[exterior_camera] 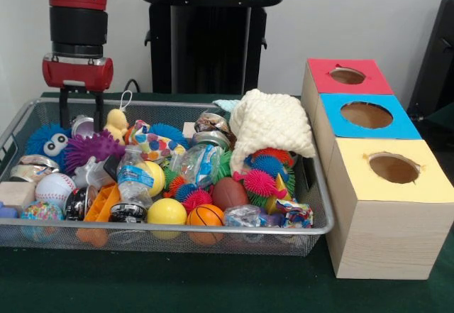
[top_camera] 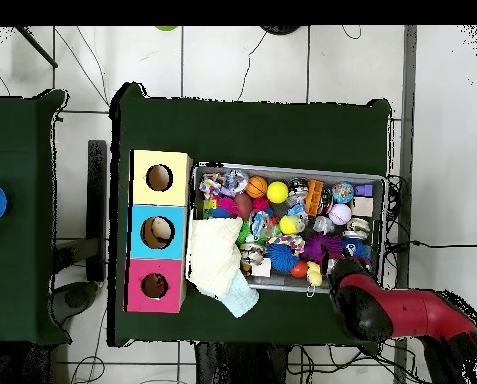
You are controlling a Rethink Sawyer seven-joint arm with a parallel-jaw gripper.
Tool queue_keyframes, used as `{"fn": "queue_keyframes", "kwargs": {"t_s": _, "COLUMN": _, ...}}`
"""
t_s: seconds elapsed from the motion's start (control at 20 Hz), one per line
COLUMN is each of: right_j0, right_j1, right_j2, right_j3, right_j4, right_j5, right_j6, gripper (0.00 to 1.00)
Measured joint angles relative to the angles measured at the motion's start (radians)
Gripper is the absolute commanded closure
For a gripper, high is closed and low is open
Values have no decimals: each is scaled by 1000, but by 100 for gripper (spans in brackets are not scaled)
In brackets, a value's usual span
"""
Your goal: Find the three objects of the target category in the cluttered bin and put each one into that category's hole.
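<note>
The wire mesh bin (exterior_camera: 177, 228) sits left of the row of boxes and is full of toys; it also shows in the overhead view (top_camera: 282, 167). Small round balls lie along its near side: an orange basketball ball (exterior_camera: 206, 216), a yellow ball (exterior_camera: 167, 211) and a white baseball ball (exterior_camera: 54, 187). I cannot make out a tiger-striped ball. The red-topped box's hole (exterior_camera: 347, 76) is at the far end of the row, also in the overhead view (top_camera: 154, 286). My gripper (exterior_camera: 81, 118) is open and empty, hanging over the bin's far left corner.
A white knitted cloth (exterior_camera: 269, 125) drapes over the bin's end next to the boxes. Blue-topped (exterior_camera: 367, 115) and yellow-topped (exterior_camera: 394, 168) boxes stand nearer. Spiky pom balls (exterior_camera: 92, 150), a small bottle (exterior_camera: 135, 178) and a rubber duck (exterior_camera: 115, 123) crowd the bin. My arm (top_camera: 382, 305) covers the bin's corner overhead.
</note>
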Motion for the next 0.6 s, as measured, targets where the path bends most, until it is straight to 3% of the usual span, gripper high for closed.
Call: {"fn": "queue_keyframes", "kwargs": {"t_s": 0.6, "right_j0": 10, "right_j1": -1, "right_j2": 12, "right_j3": 68, "right_j4": 0, "right_j5": 0, "right_j6": 0, "gripper": 0}}
